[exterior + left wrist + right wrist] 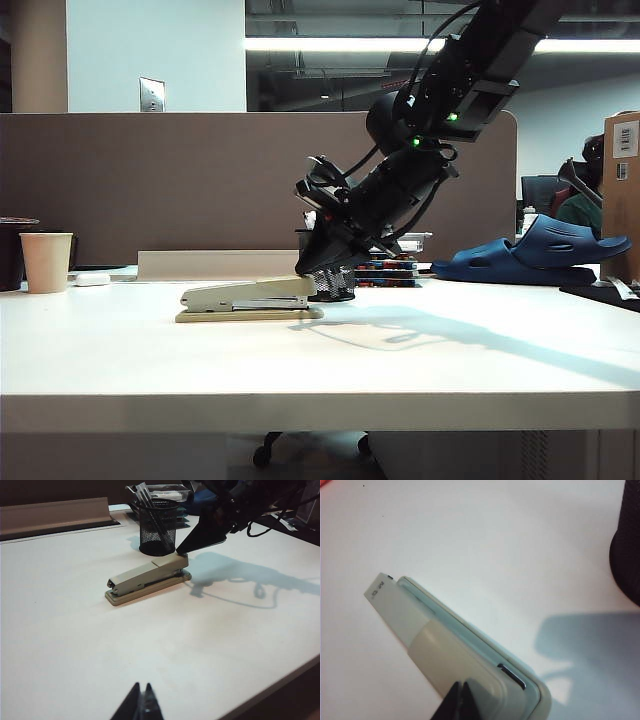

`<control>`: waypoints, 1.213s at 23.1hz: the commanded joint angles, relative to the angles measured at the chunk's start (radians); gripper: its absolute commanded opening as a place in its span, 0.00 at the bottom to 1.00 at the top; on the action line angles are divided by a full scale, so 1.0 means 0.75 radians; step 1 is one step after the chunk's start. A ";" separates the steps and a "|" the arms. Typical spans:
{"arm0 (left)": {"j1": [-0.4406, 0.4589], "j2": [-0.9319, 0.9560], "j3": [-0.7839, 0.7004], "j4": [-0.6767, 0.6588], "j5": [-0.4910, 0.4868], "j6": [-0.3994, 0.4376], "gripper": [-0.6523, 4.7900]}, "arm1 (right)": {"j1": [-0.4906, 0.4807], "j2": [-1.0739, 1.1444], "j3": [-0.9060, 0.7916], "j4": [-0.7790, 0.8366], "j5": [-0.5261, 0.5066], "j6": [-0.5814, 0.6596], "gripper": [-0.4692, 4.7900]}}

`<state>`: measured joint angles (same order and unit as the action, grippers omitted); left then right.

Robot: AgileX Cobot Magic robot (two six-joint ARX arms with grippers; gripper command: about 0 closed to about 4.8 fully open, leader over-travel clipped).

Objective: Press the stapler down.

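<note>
The beige stapler lies flat on the white table, its head pointing right in the exterior view. My right gripper slants down from the upper right, shut, with its tips resting on the front end of the stapler's top arm. The left wrist view shows that gripper meeting the stapler at that end. In the right wrist view the shut tips sit on the stapler's top. My left gripper is shut and empty, well short of the stapler above bare table. It does not show in the exterior view.
A black mesh pen holder stands just behind the stapler's front end, close to the right arm. A paper cup and a small white object sit at the back left. A blue clog lies back right. A partition closes the rear.
</note>
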<state>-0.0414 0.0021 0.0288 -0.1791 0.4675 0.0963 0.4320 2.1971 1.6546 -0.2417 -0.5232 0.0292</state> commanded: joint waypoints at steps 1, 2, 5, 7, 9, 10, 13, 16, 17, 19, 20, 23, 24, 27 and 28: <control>-0.001 0.000 0.006 0.011 0.001 0.000 0.11 | 0.001 0.014 -0.007 -0.082 0.042 0.001 0.07; -0.001 0.000 0.006 0.011 0.001 0.000 0.11 | 0.001 0.015 -0.008 -0.090 0.042 0.001 0.07; -0.001 0.000 0.006 0.011 0.001 0.000 0.11 | 0.001 0.024 -0.008 -0.101 0.042 0.000 0.07; -0.001 0.000 0.007 0.011 0.001 0.000 0.11 | 0.001 0.033 -0.008 -0.102 0.042 0.001 0.07; -0.001 0.000 0.007 0.011 0.001 0.000 0.11 | 0.001 0.040 -0.008 -0.108 0.042 0.001 0.07; -0.001 0.000 0.007 0.011 0.001 0.000 0.11 | 0.001 0.043 -0.008 -0.111 0.042 0.001 0.07; -0.001 0.000 0.006 0.011 0.001 0.000 0.11 | 0.001 0.050 -0.008 -0.117 0.042 0.001 0.07; -0.001 0.000 0.006 0.011 0.000 0.000 0.11 | 0.001 0.056 -0.008 -0.128 0.043 0.001 0.07; -0.001 0.000 0.006 0.011 0.000 0.000 0.11 | 0.001 0.056 -0.008 -0.130 0.043 0.000 0.07; -0.001 0.000 0.006 0.011 0.000 0.000 0.11 | 0.001 0.056 -0.008 -0.132 0.042 0.001 0.07; -0.001 0.000 0.006 0.011 0.000 0.000 0.11 | 0.001 0.056 -0.008 -0.132 0.043 0.001 0.07; -0.001 0.000 0.006 0.011 0.000 0.000 0.11 | 0.001 0.056 -0.008 -0.141 0.047 0.001 0.07; -0.001 0.000 0.006 0.011 0.001 0.000 0.11 | 0.001 0.056 -0.008 -0.146 0.047 0.000 0.07; -0.001 0.000 0.007 0.011 0.000 0.000 0.11 | 0.001 0.056 -0.008 -0.152 0.047 -0.001 0.07; -0.001 0.000 0.007 0.011 0.001 0.000 0.11 | 0.001 0.056 -0.008 -0.152 0.047 -0.001 0.07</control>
<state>-0.0414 0.0017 0.0288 -0.1787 0.4675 0.0963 0.4381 2.2280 1.6535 -0.3229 -0.5053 0.0292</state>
